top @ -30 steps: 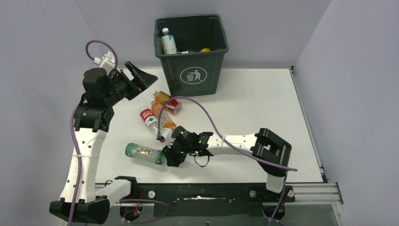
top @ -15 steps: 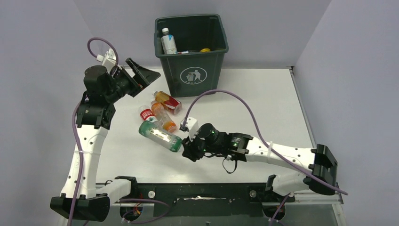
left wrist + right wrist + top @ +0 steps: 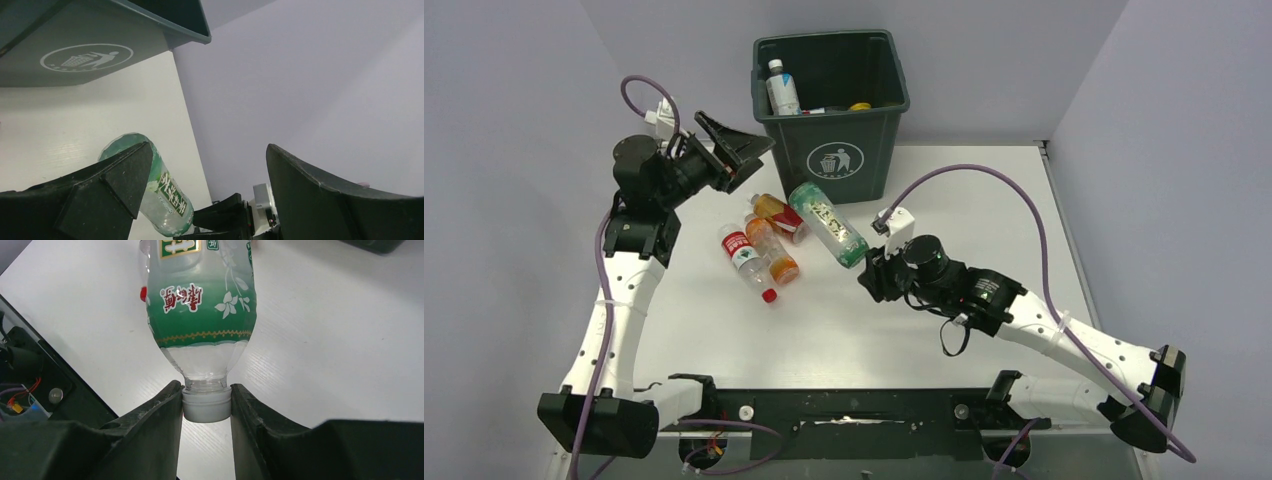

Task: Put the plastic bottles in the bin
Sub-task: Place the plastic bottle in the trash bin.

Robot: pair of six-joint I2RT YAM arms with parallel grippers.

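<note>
My right gripper (image 3: 867, 270) clamps the green-label bottle (image 3: 828, 224) by its cap (image 3: 206, 407) in front of the bin (image 3: 834, 160); my left gripper (image 3: 746, 160) gapes empty beside it.

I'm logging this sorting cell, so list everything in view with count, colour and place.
table: one, white.
bin: one, dark green, far middle of the table.
bottle in bin: at least one, clear, white cap.
green-label bottle: one, clear, held by its cap, in front of the bin.
loose bottles: three, orange or red-labelled, lying left of it.
left gripper: one, black, open beside the bin.
right gripper: one, black, shut on the green-label bottle.
</note>
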